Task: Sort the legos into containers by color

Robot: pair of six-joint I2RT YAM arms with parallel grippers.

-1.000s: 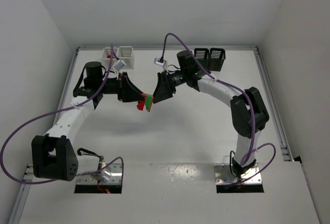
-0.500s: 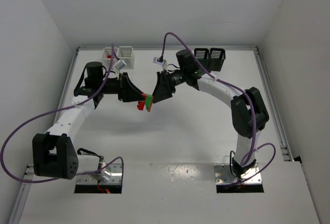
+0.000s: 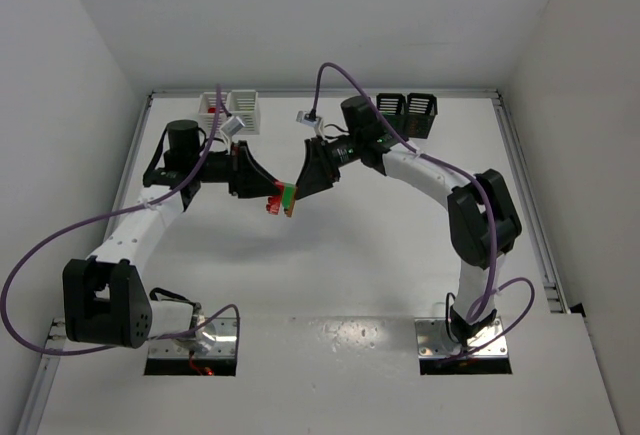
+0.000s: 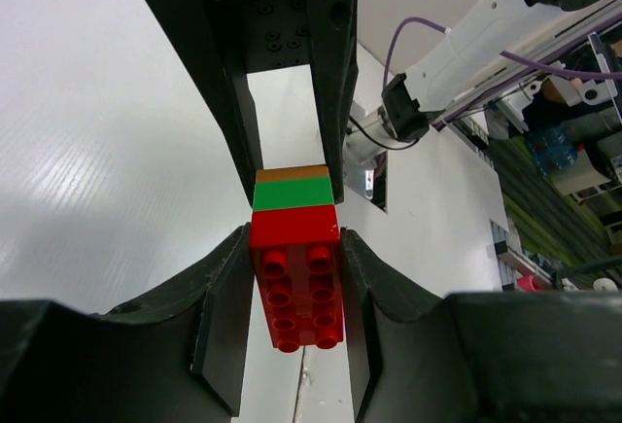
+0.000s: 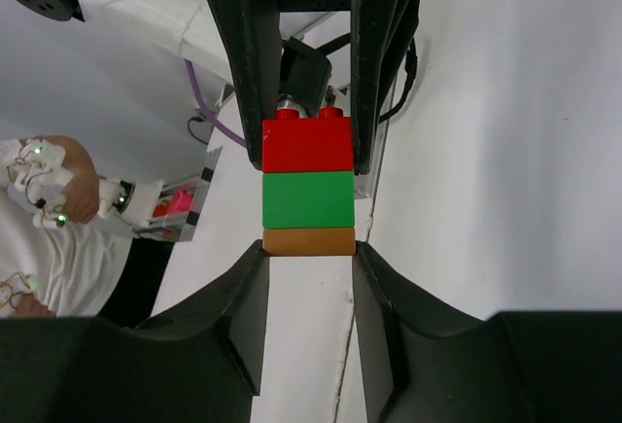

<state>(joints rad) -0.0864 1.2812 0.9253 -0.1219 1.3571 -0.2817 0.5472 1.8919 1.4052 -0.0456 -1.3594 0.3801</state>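
From above, the left gripper (image 3: 268, 195) and right gripper (image 3: 300, 185) met tip to tip over the middle of the table (image 3: 350, 265). A stack (image 3: 283, 200) of red, green and brown bricks was pinched between them. The white bins (image 3: 230, 110) stood at the back edge left of centre and the black bins (image 3: 408, 113) at the back edge right of centre, both well apart from the stack.

In the left wrist view, the left gripper (image 4: 294, 240) was narrow, with its fingers (image 4: 224, 316) pressed on both sides of the red end of the stack (image 4: 294, 277). The right arm's fingers (image 4: 326, 73) flanked the green and brown end.

In the right wrist view, the right gripper (image 5: 309, 248) was also narrow, its tips touching the brown end of the stack (image 5: 308, 199). The left arm's fingers (image 5: 243, 63) gripped the red end beyond it.
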